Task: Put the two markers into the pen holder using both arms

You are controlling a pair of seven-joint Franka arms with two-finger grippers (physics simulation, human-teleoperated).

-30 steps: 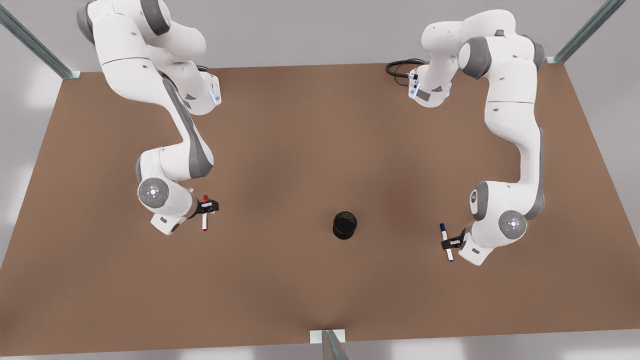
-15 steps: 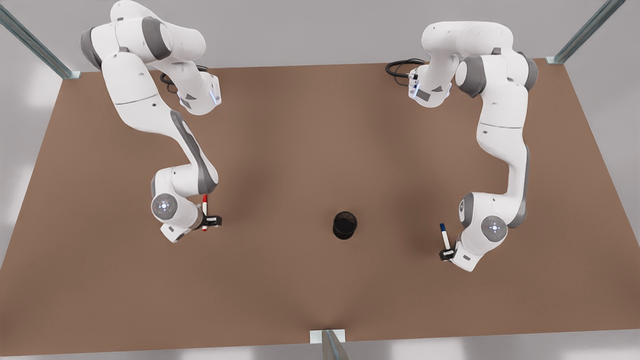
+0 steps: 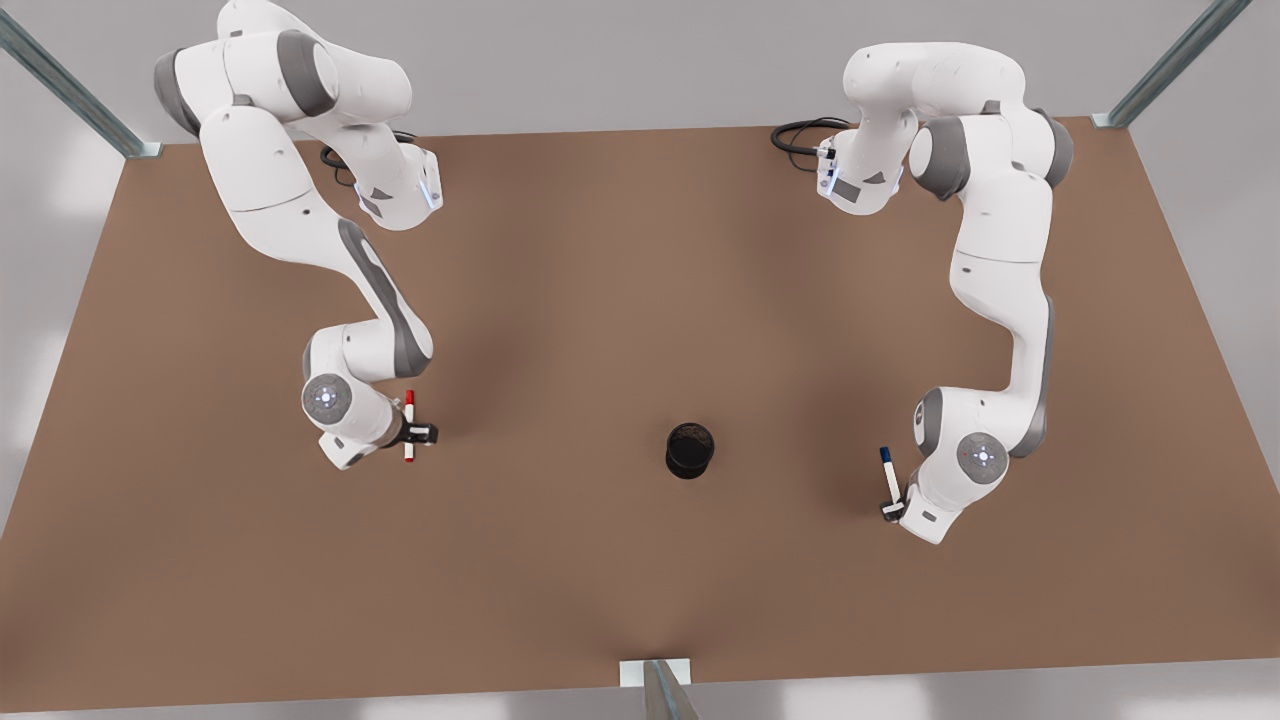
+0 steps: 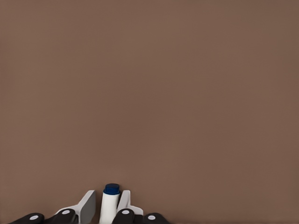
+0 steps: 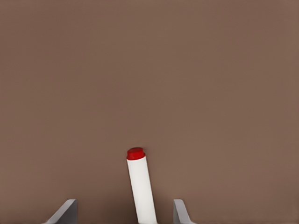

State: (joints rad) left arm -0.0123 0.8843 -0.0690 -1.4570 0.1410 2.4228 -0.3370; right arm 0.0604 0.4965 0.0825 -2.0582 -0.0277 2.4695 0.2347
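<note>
Across a wide brown table (image 3: pixel 620 300), two large white robot arms with grey joints reach down from the far edge toward the near side. On the front view's right is the left arm (image 3: pixel 1000 260), and its left gripper (image 3: pixel 891 510) sits low at the table, fingers on either side of the blue-capped marker (image 3: pixel 887 473). That marker's long axis runs roughly front to back on the table, leaning slightly, with its dark blue cap at the end farthest from the gripper, pointing toward the far edge; in the left wrist view the white barrel (image 4: pixel 110 207) stands between the two pale finger pads (image 4: pixel 87 207), cap pointing away from the palm. On the front view's left is the right arm (image 3: pixel 300 210), whose right gripper (image 3: pixel 415 434) straddles the red-capped marker (image 3: pixel 409 425). This marker also lies front to back, its red cap at the far end, its white barrel passing between the fingers and sticking out a little on the near side. In the right wrist view the barrel (image 5: pixel 141 189) rises at a slight tilt from the palm, red cap outermost, and the two finger tips (image 5: pixel 65 210) stand well apart from it on either side, so the fingers are spread and not gripping. Between the two grippers, well apart from each and nearer the left one, stands the small black cylindrical pen holder (image 3: pixel 689 450), upright, its dark opening facing up.
</note>
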